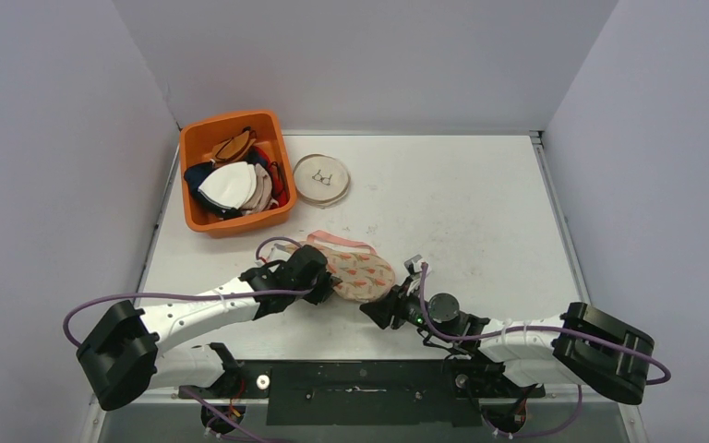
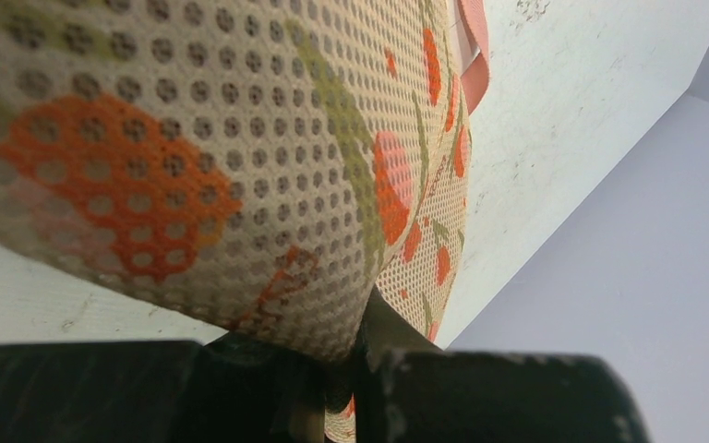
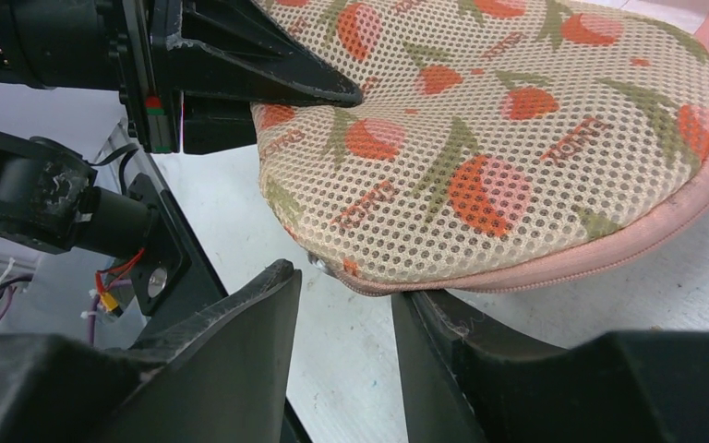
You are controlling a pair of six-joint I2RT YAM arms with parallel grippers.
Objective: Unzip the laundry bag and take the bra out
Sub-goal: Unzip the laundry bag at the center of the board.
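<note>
- Mesh laundry bag (image 1: pixel 360 275) lies on the surface (image 1: pixel 462 212) near the front edge, between 2 claws.
- Left claw (image 2: pixel 351 355): closed on the bag's mesh.
- Right claw (image 3: pixel 342 284): parted, empty, at the bag's pink edge.

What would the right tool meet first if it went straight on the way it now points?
The mesh laundry bag: its pink zipper edge lies right ahead of the open right tool, with nothing between them. How close is hard to judge.
</note>
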